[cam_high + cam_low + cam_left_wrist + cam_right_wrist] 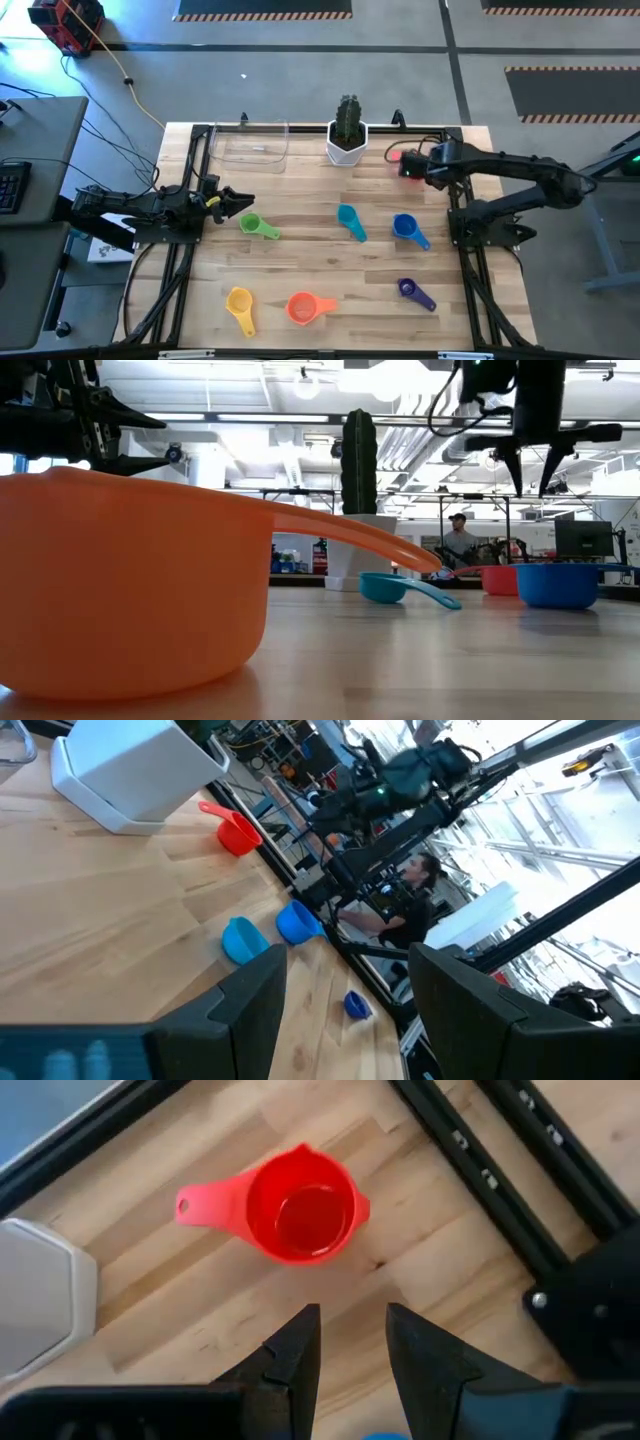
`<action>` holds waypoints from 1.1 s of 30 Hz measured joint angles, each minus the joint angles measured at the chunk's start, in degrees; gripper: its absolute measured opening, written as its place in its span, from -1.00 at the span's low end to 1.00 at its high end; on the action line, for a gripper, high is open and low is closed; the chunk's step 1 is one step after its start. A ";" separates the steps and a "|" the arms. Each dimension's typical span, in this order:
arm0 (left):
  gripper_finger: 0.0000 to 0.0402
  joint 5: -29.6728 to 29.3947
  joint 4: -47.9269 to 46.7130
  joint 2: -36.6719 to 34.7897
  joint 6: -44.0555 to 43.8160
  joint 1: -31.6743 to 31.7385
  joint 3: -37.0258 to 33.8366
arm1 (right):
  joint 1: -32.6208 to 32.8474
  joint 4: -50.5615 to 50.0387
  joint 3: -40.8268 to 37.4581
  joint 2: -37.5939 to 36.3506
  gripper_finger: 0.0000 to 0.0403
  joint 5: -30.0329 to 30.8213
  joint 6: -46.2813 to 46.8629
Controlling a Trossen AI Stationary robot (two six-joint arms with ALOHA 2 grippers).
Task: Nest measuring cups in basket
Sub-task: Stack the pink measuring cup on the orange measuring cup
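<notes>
Measuring cups are being seen spread across the wooden worktop (320, 260), 7 in all, none nested. The red cup (298, 1208) is lying upright at the far right part of the worktop, beside the white cactus pot (347, 143); the right gripper (352, 1342) is being held well above it, fingers parted by a narrow gap, nothing clamped, cup not touched. The teal cup (349, 220) and blue cup (406, 228) are lying near the middle, side by side but apart. The purple cup (413, 291) is lying toward the near right corner. The orange cup (306, 307) and yellow cup (240, 303) are lying along the near edge, yellow closer to the near left corner. The green cup (256, 226) is lying toward the left edge, with the left gripper (240, 199) being held just beside it, fingers partly open, empty. The clear basket (250, 143) is standing at the far edge, left of the pot, with no cup in it.
</notes>
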 joint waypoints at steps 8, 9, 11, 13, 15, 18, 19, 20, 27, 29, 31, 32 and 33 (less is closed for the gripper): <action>-0.01 0.00 -0.02 0.00 -0.40 0.00 0.00 | -14.52 5.84 -0.50 0.17 -0.46 -5.72 -24.39; -0.01 0.00 -0.02 0.00 -0.42 0.00 0.00 | -16.04 6.42 -0.97 0.20 -0.46 -6.70 -26.87; -0.01 -0.11 -0.02 0.00 -0.42 0.00 0.00 | -18.27 8.28 -2.24 0.20 -0.46 -8.61 -30.67; -0.01 -0.30 -0.02 -0.02 -0.42 0.00 0.00 | -19.70 10.27 -3.95 0.20 -0.46 -10.64 -32.56; -0.01 -0.66 -0.03 -0.01 -0.42 0.00 0.00 | -20.47 11.71 -6.06 0.20 -0.46 -12.45 -32.60; -0.01 -1.23 -0.02 0.00 -0.42 0.00 0.00 | -20.52 16.02 -9.96 0.20 -0.46 -15.24 -30.73; -0.01 -1.50 -0.04 0.00 -0.42 0.00 0.00 | -20.36 17.82 -11.35 0.19 -0.46 -16.40 -29.82; -0.01 -1.90 -0.04 0.00 -0.44 0.00 0.00 | -20.03 19.93 -12.67 0.20 -0.46 -17.36 -29.08; -0.01 -4.35 -0.07 -0.02 -0.44 0.00 0.00 | -17.09 29.76 -19.26 0.20 -0.46 -18.55 -21.54; -0.01 -4.72 -0.09 0.00 -0.43 0.00 0.00 | -16.49 29.81 -19.76 0.19 -0.46 -18.05 -20.70; -0.01 -4.83 -0.09 -0.01 -0.44 0.00 0.00 | -16.01 29.56 -20.04 0.20 -0.46 -17.49 -19.80; -0.01 -4.83 -0.10 -0.02 -0.42 0.00 0.00 | -15.80 28.99 -20.04 0.19 -0.46 -16.97 -19.04; -0.01 -4.83 -0.09 -0.01 -0.42 0.00 0.00 | -15.63 28.68 -20.04 0.17 -0.46 -16.02 -18.30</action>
